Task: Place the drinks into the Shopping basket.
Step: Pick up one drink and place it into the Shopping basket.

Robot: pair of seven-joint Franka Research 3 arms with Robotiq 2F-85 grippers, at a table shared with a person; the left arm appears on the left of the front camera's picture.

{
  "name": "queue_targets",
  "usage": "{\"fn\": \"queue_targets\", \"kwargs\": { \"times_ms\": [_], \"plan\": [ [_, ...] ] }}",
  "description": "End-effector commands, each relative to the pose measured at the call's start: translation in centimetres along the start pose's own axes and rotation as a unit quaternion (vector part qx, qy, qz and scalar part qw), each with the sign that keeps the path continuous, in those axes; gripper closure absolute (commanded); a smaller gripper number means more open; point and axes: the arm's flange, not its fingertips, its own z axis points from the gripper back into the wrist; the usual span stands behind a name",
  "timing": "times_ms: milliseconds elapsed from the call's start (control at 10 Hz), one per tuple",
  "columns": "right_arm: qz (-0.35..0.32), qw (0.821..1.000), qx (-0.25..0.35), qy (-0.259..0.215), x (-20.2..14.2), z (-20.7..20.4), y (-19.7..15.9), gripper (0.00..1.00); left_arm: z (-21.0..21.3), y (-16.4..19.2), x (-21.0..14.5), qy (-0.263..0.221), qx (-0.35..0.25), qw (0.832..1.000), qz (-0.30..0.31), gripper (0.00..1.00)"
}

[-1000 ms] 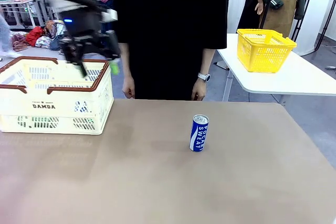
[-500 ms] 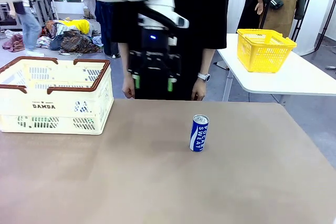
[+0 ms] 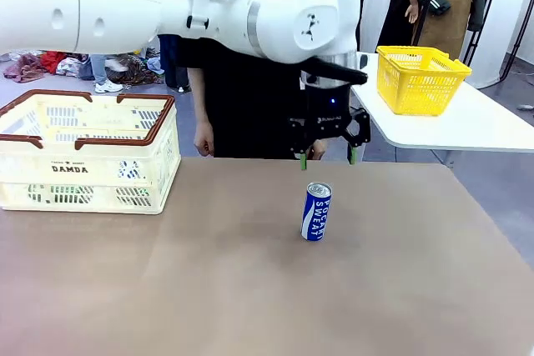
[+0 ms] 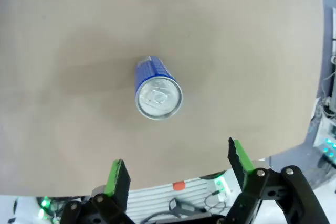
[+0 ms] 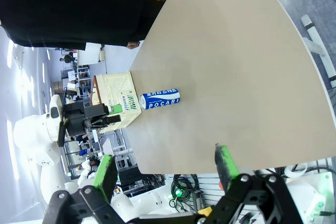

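Swinging away from the shopping basket [image 3: 88, 152] over the past second, the left gripper [image 3: 326, 158] now hangs above and slightly in front of the blue can [image 3: 316, 212], its fingers spread wide and empty. That can stands upright on the counter [image 3: 250, 289], well right of the basket. The reach for this drink is in hand; next the arm should go back and down until the can sits between the fingers. The right gripper [image 5: 167, 169] waits wide open, empty.
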Motion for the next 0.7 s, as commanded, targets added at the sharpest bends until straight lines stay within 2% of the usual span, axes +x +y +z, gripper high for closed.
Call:
{"fn": "queue_targets", "kwargs": {
  "times_ms": [0, 100, 500, 600],
  "plan": [
    [0.012, 1.000, 0.007, -0.002, 0.1, 0.1, 0.0, 0.00, 0.0, 2.7, -1.5, -0.002, 0.032, 0.999, -0.031, 0.00],
    [0.012, 1.000, 0.007, -0.002, 0.1, 0.1, 0.0, 0.00, 0.0, 0.0, 0.0, 0.000, 0.000, 1.000, 0.000, 0.00],
    [0.012, 1.000, 0.007, -0.002, 0.1, 0.1, 0.0, 0.00, -0.2, 0.2, -0.1, -0.002, 0.001, 1.000, -0.004, 0.00],
    [0.012, 1.000, 0.007, -0.002, 0.1, 0.1, 0.0, 0.00, -1.8, 0.6, 0.4, -0.018, 0.018, 1.000, 0.013, 0.00]
  ]
}}
